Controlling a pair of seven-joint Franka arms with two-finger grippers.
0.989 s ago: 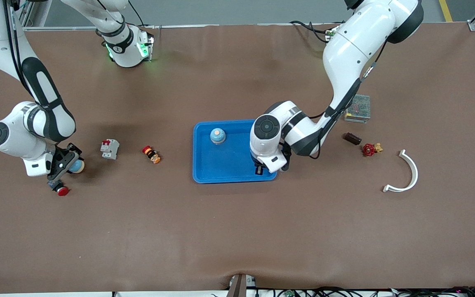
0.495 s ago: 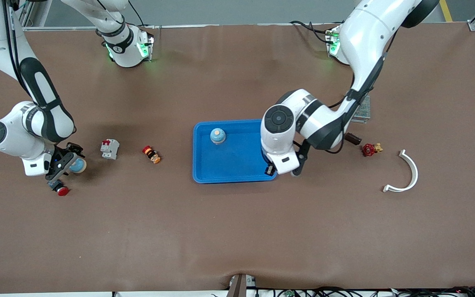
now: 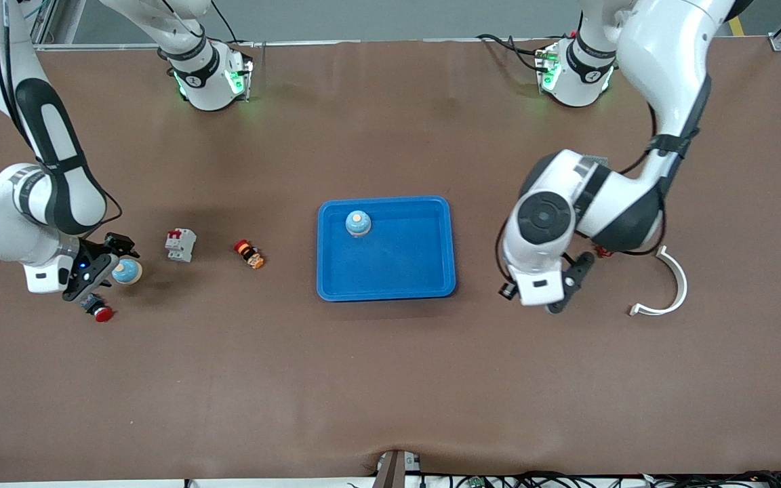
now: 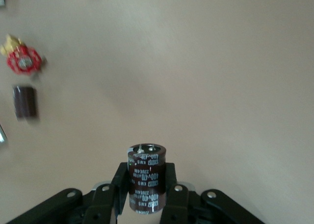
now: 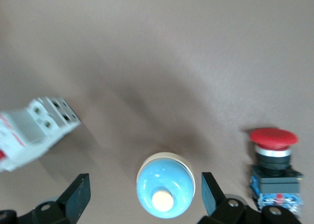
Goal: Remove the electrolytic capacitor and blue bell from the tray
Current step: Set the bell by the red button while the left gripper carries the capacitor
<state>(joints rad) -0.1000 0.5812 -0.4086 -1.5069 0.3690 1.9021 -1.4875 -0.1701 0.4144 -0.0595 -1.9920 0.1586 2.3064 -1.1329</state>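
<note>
Brown mat-covered table (image 3: 377,379) with a grey floor strip past its top edge and both arm bases along that edge; a blue tray (image 3: 445,244) sits mid-table with one blue bell (image 3: 358,223) in its corner nearest the right arm's base. Left gripper (image 4: 147,192), up over bare mat between the tray and a white curved bracket (image 3: 674,285), has its fingers clamped tight on an upright dark capacitor (image 4: 146,177) that sticks out past the fingertips. Right gripper (image 5: 144,197), at the right arm's end of the table, has fingers (image 5: 78,194) spread wide on either side of a second bell (image 5: 166,185) standing on the mat, gaps on both sides, with a red push button (image 5: 274,158) just beside and a white circuit breaker (image 5: 34,128) near.
</note>
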